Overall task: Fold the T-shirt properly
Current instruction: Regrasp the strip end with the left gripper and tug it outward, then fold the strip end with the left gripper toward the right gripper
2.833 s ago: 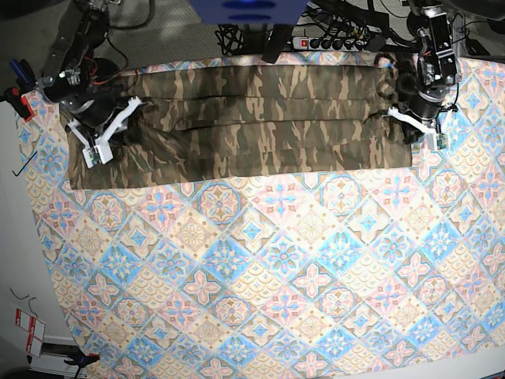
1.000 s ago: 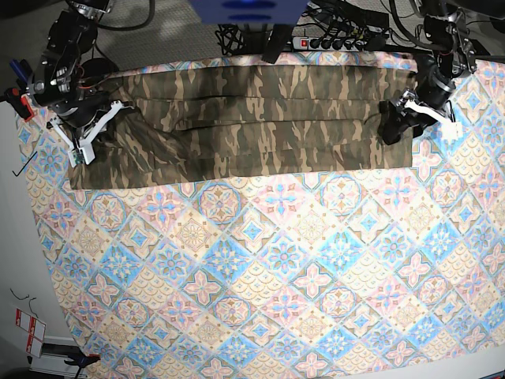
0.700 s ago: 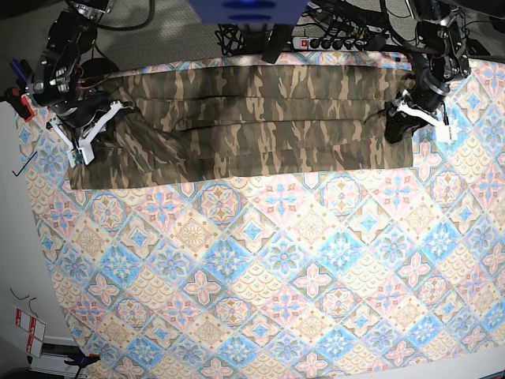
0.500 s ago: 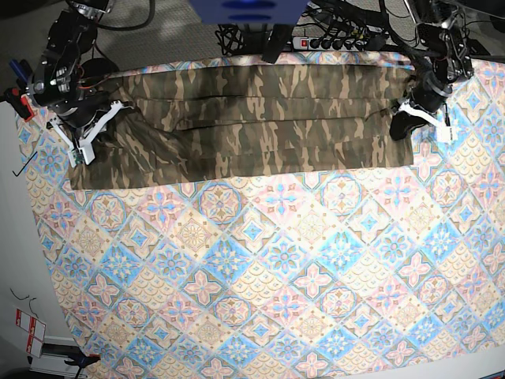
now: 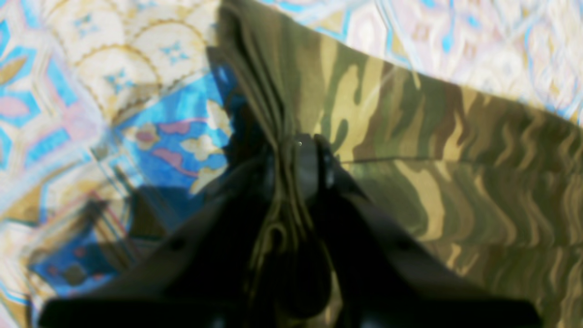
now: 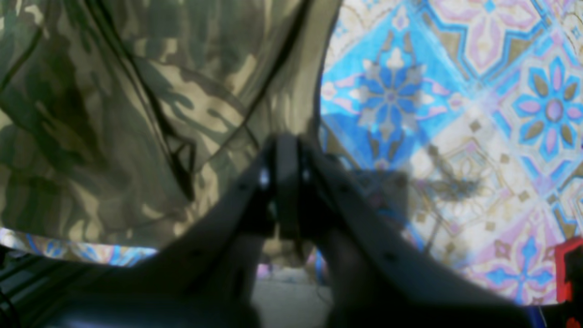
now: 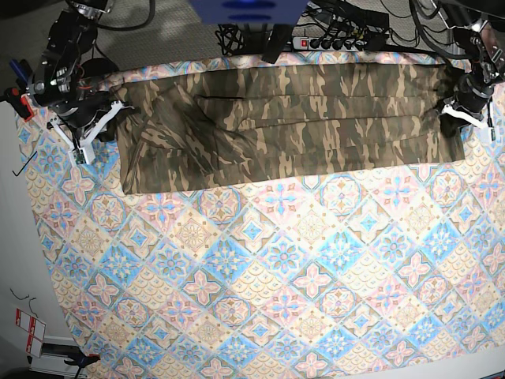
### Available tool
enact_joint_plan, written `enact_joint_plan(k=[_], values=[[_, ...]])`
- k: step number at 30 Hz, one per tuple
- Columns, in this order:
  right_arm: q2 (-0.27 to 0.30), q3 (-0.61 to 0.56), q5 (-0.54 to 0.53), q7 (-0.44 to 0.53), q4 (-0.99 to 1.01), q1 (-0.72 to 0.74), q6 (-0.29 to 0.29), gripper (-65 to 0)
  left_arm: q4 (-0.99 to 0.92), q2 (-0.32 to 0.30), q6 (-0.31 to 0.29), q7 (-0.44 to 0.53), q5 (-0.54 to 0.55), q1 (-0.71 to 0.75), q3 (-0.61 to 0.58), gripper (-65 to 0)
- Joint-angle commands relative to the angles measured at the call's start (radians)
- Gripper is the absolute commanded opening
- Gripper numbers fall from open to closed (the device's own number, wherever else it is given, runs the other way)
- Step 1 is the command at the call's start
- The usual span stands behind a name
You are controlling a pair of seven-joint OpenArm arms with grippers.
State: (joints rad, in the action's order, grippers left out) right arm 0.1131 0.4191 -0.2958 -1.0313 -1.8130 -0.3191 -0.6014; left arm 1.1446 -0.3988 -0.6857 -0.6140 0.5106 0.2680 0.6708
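The camouflage T-shirt lies folded into a long band across the far side of the table. My left gripper is at the band's right end, shut on it. In the left wrist view the cloth bunches into pleats between the dark fingers. My right gripper is shut at the band's left end, just off the shirt's edge in the base view. In the right wrist view its closed tips sit against the shirt's edge; whether any cloth is pinched does not show.
The pastel patterned tablecloth covers the table below the shirt. A power strip and cables lie behind the far edge. A red-handled tool and a black hex key sit off the table's left side.
My left gripper has closed on the shirt's right end and pulled it right. The whole band slid that way, baring tablecloth at the left. The right arm stayed put.
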Motion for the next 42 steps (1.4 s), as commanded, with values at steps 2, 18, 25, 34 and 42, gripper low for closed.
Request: enact_joint_plan(k=[2, 18, 25, 34, 42], values=[[0.009, 0.004, -0.010, 0.018, -0.018, 0.004, -0.004, -65.0, 0.099, -0.001, -0.012, 0.039, -0.010, 0.038, 0.030, -65.0], [0.009, 0.004, -0.010, 0.015, -0.017, 0.004, -0.004, -65.0, 0.561, 0.312, -0.012, 0.041, -0.287, 0.152, 0.063, -65.0], [0.009, 0.004, -0.010, 0.015, -0.012, 0.005, -0.004, -65.0, 0.676, 0.390, -0.012, -0.048, -0.304, 0.155, 0.060, -65.0], [0.009, 0.004, -0.010, 0.015, -0.012, 0.005, -0.004, -65.0, 0.705, 0.415, -0.012, -0.050, -0.301, 0.172, -0.101, -65.0], [0.009, 0.004, -0.012, 0.016, -0.011, 0.005, -0.004, -65.0, 0.704, 0.452, -0.012, -0.050, -0.300, 0.158, -0.236, -65.0]])
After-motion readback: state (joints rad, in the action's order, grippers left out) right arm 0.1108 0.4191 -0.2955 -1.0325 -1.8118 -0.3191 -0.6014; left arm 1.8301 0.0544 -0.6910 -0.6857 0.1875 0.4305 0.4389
